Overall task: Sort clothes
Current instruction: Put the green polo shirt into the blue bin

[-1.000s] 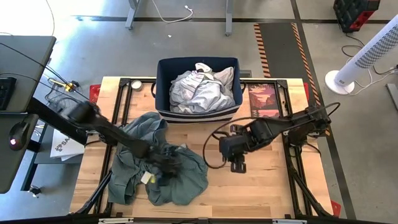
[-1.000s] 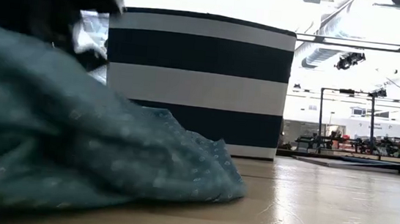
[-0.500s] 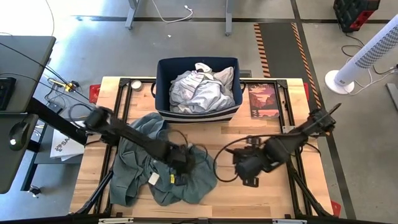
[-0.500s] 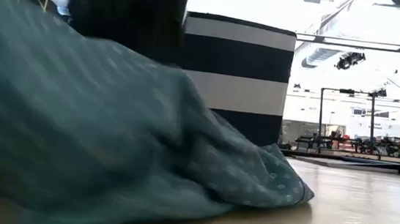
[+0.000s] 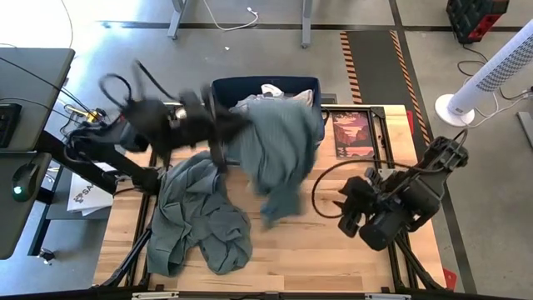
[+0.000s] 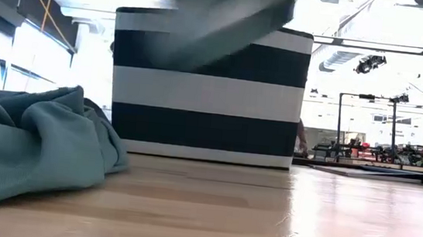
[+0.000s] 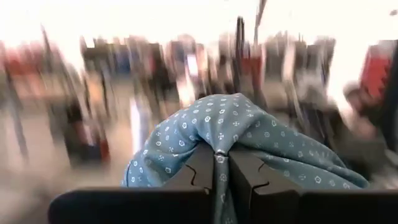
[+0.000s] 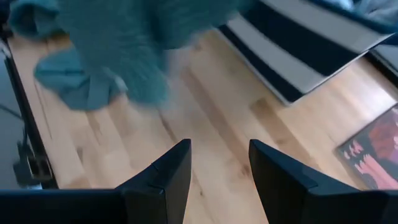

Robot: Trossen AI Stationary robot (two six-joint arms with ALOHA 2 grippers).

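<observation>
My left gripper [image 5: 221, 133] is raised in front of the navy striped bin's [image 5: 218, 104] near left corner and is shut on a grey-green garment [image 5: 279, 154]. That garment is lifted off the table, hangs across the bin's front and shows blurred in the low view [image 6: 229, 11]. A second grey-green garment [image 5: 196, 221] lies crumpled on the table's left half. Pale clothes [image 5: 271, 88] lie in the bin. My right gripper [image 5: 354, 210] hovers open over the table's right half with nothing between its fingers [image 8: 217, 168]. My left gripper pinches a bunched fold of the patterned grey-green garment [image 7: 219, 144] between its two shut fingers [image 7: 202, 171]. The cloth bulges out past the fingertips. The garment is lifted clear, and its lower end [image 5: 275, 212] trails over the table.
A dark red book [image 5: 353, 133] lies flat at the table's far right, beside the bin. The table's near right part [image 5: 316, 258] is bare wood. A white fan [image 5: 491, 75] stands on the floor beyond the right edge.
My left gripper has shut on the upper grey-green garment, then swung up and toward the far edge to the bin. That garment has come off the pile and now hangs in the air; the other stays on the table. My right gripper has drawn back toward the right edge.
</observation>
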